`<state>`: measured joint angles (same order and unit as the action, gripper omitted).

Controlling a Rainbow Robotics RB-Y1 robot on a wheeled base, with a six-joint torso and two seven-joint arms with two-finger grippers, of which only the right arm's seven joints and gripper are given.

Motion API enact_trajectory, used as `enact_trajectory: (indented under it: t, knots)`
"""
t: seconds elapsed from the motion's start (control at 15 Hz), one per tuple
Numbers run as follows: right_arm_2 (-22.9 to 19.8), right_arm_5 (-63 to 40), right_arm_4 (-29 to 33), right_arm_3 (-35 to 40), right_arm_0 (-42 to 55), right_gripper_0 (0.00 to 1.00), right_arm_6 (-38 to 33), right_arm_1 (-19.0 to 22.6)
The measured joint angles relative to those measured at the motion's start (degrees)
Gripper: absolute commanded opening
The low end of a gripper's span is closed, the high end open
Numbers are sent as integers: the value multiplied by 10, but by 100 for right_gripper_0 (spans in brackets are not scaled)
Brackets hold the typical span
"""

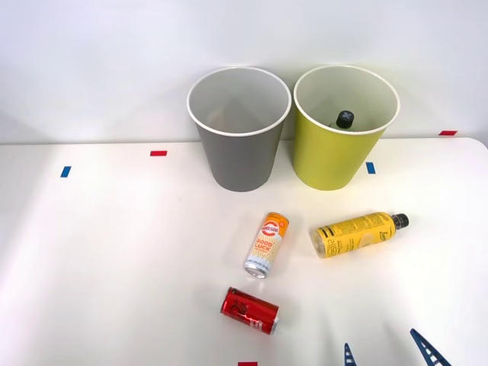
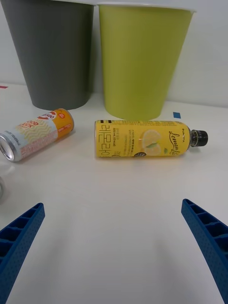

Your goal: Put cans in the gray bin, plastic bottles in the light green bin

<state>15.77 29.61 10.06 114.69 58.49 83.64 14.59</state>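
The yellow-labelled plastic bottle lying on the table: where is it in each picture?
Front view: the yellow-labelled clear plastic bottle lies right of centre, before the lime plastic bin.
Right wrist view: it lies mid-picture, black cap toward the right edge.
Shared landmark: the lime bin directly behind it.

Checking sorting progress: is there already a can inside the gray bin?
No. In the front view the gray bin shows a bare pale inside, and both cans, orange-and-white and red, lie on the table.

Right gripper (image 2: 114, 251) low over the table, fingers (image 1: 429, 349) spread wide
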Motion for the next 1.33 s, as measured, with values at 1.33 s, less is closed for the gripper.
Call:
enact_trajectory:
  t: [1.33]
  knots:
    - [-10,-834,-273,307,-416,100,-66,298]
